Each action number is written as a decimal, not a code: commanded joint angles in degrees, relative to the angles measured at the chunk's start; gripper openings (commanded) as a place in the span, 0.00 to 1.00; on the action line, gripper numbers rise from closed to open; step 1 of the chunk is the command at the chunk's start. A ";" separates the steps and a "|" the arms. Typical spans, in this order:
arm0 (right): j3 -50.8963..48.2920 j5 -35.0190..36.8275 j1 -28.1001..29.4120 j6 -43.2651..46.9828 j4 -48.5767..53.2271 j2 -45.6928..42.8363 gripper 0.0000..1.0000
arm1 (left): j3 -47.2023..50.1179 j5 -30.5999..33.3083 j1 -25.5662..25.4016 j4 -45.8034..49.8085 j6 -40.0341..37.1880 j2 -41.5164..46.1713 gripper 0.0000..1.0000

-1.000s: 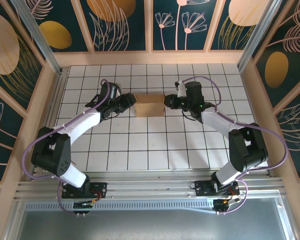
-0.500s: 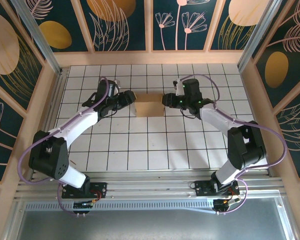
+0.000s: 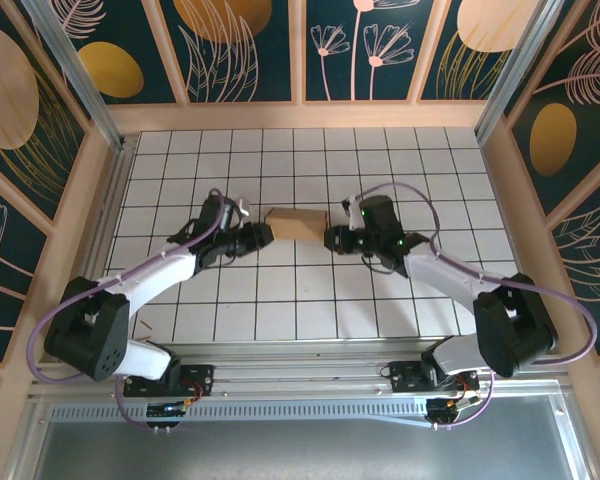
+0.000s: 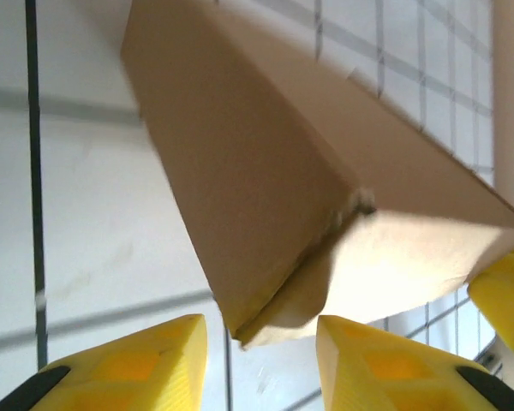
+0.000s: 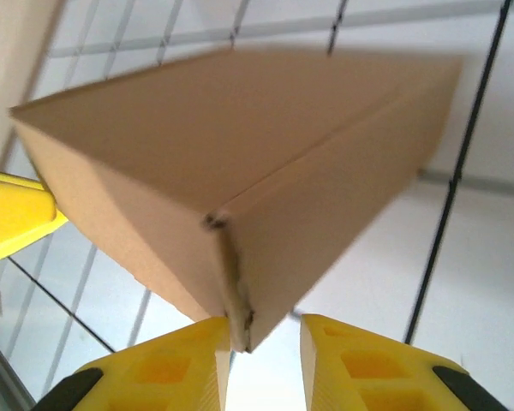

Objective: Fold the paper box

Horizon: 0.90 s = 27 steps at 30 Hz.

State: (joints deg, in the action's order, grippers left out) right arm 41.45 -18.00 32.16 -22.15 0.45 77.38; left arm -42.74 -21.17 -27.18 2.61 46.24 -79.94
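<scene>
The paper box point(image 3: 297, 223) is a closed brown cardboard block slightly askew around the middle of the table, between the two arms. My left gripper point(image 3: 263, 236) is at its left end. In the left wrist view the jaws stand open point(image 4: 261, 332), and a corner of the box point(image 4: 265, 197) is just past the tips, touching neither finger. My right gripper point(image 3: 332, 239) is at its right end. Its jaws point(image 5: 265, 330) are narrowly open. A corner of the box point(image 5: 240, 171) pokes between them, against one finger point(image 5: 167, 364) and clear of the other. I cannot tell whether the box rests on the table.
The white gridded tabletop point(image 3: 300, 300) is walled by wooden rails point(image 3: 300, 115) at the back and both sides. Both arm bases sit on the metal rail point(image 3: 300, 375) at the near edge. Each wrist view catches the opposite gripper's yellow fingertip point(image 4: 505, 291) point(image 5: 13, 214) beyond the box.
The box and both grippers have shifted toward the near edge, and the box has turned slightly. The left jaws have narrowed. Both arms now reach in lower and flatter.
</scene>
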 commanded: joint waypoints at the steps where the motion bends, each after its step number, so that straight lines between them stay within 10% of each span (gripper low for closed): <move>1: -6.12 4.46 1.04 -3.65 -1.13 -5.20 0.29 | 5.03 0.50 -0.83 -0.63 3.69 4.85 0.42; 14: -10.60 3.22 1.05 -20.79 -12.18 -6.01 0.49 | 7.31 4.29 -1.03 -5.44 4.03 5.20 0.67; 27: -6.62 4.89 2.74 -21.59 -25.73 13.17 0.22 | 0.59 0.88 -1.74 -17.40 2.46 -12.89 0.36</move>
State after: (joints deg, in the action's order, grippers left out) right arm 32.51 -14.41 34.54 -43.75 -20.73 87.00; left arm -38.81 -19.99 -28.36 -10.33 49.17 -90.26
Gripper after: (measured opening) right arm 0.225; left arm 0.366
